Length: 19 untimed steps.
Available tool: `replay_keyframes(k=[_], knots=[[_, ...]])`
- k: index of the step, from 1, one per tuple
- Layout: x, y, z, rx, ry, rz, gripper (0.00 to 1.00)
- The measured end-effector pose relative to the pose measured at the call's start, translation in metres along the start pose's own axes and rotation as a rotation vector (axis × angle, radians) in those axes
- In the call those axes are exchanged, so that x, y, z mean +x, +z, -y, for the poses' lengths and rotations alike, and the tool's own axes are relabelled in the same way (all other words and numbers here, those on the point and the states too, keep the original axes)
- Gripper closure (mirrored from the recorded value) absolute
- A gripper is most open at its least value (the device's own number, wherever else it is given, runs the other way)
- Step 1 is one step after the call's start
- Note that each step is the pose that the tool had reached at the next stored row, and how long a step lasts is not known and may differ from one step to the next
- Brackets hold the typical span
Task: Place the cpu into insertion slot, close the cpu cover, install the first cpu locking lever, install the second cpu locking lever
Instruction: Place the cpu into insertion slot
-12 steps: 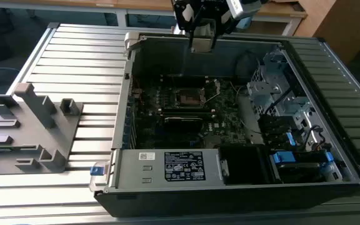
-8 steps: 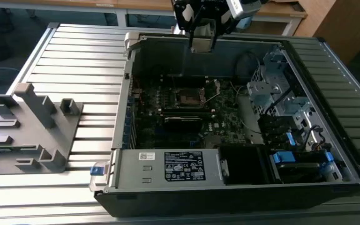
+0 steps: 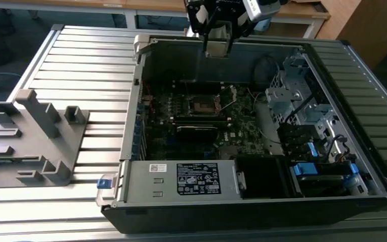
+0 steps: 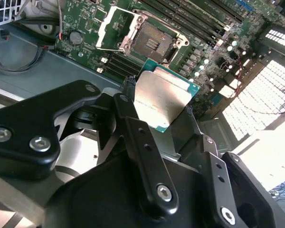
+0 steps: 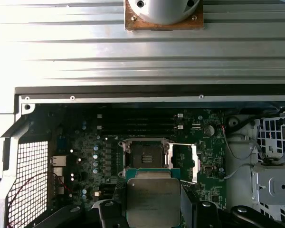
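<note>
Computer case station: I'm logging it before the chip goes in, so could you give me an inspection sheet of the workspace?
Surface: slatted metal table, computer case lying open on it.
Job's things: insertion slot bare; cpu cover swung open; cpu held above them.
Clutter: grey fixture on the exterior view's left.
Grippers: gripper shut on the cpu.
Cables: grey cable bundle inside the case.
Surroundings: wooden furniture behind the table.

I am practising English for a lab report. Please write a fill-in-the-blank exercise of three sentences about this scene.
1. The fingers hold the ____.
2. The slot is ____.
3. The cover beside the slot stands ____.
Missing words: cpu; empty; open.
</note>
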State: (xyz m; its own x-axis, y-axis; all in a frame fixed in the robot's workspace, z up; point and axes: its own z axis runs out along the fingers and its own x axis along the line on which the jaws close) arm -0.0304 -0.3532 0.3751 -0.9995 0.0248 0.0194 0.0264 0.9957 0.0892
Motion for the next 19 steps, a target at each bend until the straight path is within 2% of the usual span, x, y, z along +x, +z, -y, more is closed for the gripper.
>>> replay_keyframes(k=[19], knots=[[-0.0001,0.0052,0.0004,0.0,0.0,0.0,0.46]])
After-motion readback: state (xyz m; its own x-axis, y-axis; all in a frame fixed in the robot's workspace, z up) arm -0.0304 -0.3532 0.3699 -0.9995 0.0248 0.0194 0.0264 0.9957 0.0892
